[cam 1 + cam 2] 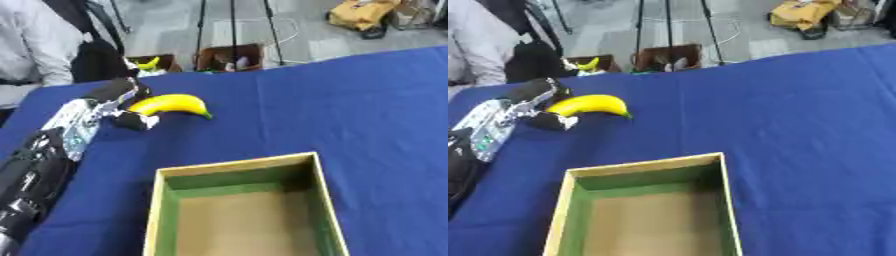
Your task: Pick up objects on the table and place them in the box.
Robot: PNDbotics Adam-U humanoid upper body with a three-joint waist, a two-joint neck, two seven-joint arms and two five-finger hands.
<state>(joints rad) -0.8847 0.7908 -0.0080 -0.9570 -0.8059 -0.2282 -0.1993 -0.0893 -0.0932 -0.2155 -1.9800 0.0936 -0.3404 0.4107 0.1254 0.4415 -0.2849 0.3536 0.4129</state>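
— One box [238, 167] sits nearest, at the lower middle of the blue table [350, 110]: pale wooden rim, green inner walls, a brown floor, and nothing lying in it that I can see.

— And the arm?

— Only the left one shows. It comes in from the lower left corner, black near the bottom, silver and white farther up, and runs along the table's left side toward the far edge.

— Where does it end?

— At the left hand [129, 107], just beyond the box's far left corner and well apart from it. The hand is at the left end of a yellow banana [171, 104], which lies on the cloth with its curved back upward and its dark tip pointing right.

— Is it gripping the fruit?

— Its fingers [136, 121] curl in against the banana's left end, one dark part above the fruit and another below, so they look closed around it. The banana seems to rest on the table. The right hand shows in neither view.

— Anything behind?

— Past the table's far edge stand two brown boxes [229, 56] on the floor, one with something yellow in it, then tripod legs [234, 25], and a yellow bag [360, 14] at the upper right.
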